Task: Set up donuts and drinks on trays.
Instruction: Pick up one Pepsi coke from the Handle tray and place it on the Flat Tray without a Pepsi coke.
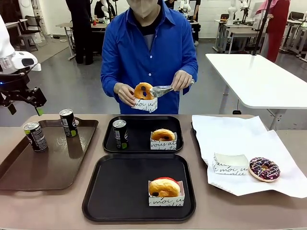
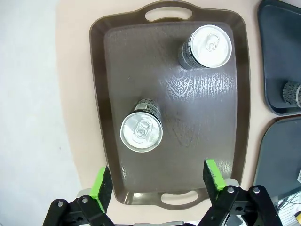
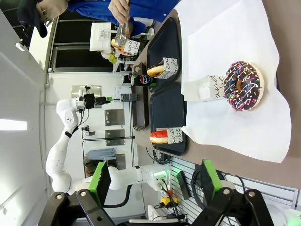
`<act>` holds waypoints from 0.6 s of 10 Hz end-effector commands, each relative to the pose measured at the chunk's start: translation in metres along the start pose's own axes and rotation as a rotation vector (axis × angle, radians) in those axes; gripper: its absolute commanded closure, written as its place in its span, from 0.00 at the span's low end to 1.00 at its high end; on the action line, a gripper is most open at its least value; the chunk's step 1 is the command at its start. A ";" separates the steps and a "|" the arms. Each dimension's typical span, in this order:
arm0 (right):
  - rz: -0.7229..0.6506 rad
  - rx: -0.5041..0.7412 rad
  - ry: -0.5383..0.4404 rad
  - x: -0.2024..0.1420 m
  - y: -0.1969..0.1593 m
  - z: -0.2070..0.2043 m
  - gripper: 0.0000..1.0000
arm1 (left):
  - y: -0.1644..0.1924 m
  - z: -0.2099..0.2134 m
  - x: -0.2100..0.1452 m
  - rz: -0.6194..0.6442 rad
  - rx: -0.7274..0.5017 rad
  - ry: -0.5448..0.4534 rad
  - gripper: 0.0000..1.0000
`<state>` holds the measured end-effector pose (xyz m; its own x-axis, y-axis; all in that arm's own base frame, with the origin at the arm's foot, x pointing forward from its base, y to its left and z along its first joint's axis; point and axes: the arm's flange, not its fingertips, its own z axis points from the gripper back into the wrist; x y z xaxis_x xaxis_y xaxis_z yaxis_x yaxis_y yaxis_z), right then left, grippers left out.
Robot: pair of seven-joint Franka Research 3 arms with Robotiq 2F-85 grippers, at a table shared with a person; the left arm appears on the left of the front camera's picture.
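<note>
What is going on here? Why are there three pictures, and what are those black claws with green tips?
The claws are a robot's two hands, called grippers. Each arm has a camera on its wrist, so two pictures look past its own fingers. The third looks across the table from the robot's side.

The left gripper hangs open above a brown tray with two drink cans. The right gripper is open too, off to the side of white paper with a chocolate sprinkle donut and an empty box.

Two black trays sit in the middle. The far tray has a can and a boxed donut; the near tray has one boxed donut.

The person holds another boxed donut and silver tongs.
</note>
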<state>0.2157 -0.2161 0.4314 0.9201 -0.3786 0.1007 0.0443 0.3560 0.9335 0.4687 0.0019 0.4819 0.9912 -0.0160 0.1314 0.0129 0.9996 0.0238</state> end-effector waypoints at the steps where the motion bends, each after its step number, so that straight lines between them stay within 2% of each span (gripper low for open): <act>1: 0.007 0.017 0.001 -0.001 0.000 0.001 0.00 | 0.017 -0.013 0.013 -0.027 -0.039 0.004 0.00; 4: 0.007 0.017 0.001 -0.001 0.000 0.001 0.00 | 0.029 -0.038 0.029 -0.057 -0.042 -0.009 0.00; 6: 0.007 0.017 0.001 -0.001 0.000 0.001 0.00 | 0.024 -0.053 0.026 -0.076 -0.041 -0.004 0.00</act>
<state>0.2157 -0.2161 0.4314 0.9201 -0.3785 0.1007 0.0443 0.3560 0.9334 0.5015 0.0278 0.4366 0.9898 -0.0739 0.1217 0.0729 0.9973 0.0126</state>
